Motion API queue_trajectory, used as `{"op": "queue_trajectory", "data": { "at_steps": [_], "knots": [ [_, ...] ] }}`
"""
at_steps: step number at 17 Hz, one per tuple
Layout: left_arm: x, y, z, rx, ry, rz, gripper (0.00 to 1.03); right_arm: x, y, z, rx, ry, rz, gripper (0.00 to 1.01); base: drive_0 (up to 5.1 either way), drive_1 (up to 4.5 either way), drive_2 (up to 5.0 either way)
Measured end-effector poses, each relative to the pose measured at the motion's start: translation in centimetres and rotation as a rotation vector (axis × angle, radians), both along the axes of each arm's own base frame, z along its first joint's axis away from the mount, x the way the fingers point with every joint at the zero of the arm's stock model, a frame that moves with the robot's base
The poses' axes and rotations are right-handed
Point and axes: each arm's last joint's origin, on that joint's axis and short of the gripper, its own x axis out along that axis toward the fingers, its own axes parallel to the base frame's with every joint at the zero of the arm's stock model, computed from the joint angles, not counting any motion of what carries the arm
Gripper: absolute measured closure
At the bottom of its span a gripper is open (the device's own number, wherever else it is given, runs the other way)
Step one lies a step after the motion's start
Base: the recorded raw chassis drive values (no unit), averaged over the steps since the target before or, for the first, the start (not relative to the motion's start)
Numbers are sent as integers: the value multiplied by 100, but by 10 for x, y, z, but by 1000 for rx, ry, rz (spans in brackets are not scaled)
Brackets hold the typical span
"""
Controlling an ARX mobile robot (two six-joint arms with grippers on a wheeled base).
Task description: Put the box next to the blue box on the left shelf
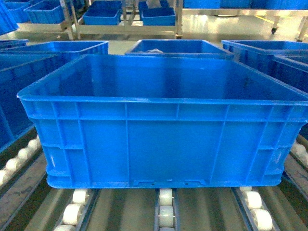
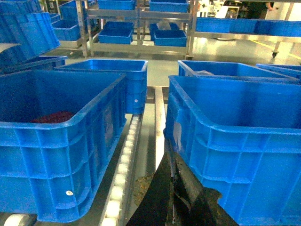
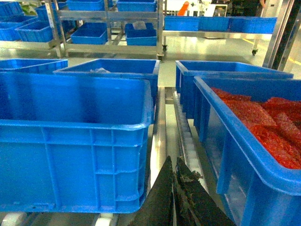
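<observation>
light: bright, even, overhead | glare: pale sheen seen on far floor [image 1: 226, 21], soft highlights on box [image 1: 163, 139] rim | shadows: dark band cast under box onto left shelf [image 1: 166, 211] rollers | blur: head view soft overall, grainy | wrist views: sharper at distance, dark hand parts at bottom edge out of focus

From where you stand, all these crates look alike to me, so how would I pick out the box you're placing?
Start at the roller shelf right in front of the head camera. The box sits across its tracks, filling the middle of the view, nearer than every other crate. It is empty, while the crate to its right holds red material.
</observation>
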Motion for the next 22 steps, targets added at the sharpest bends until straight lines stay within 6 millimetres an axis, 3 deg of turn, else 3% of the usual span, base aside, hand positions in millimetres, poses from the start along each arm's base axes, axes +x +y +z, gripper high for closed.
{"op": "queue_trajectory", "data": {
  "at_steps": [19, 20, 22],
  "knots": [
    [-23, 0, -4, 5, 16, 2, 101, -25, 0, -3, 0, 5, 0, 100, 0, 0, 0],
    [-23, 0, -4, 5, 16, 2, 97, -25, 0, -3, -1, 5, 0, 99, 0, 0, 0],
    [-23, 0, -4, 5, 16, 2, 70, -25, 0, -3, -1, 5, 0, 75, 0, 0, 0]
  ]
}}
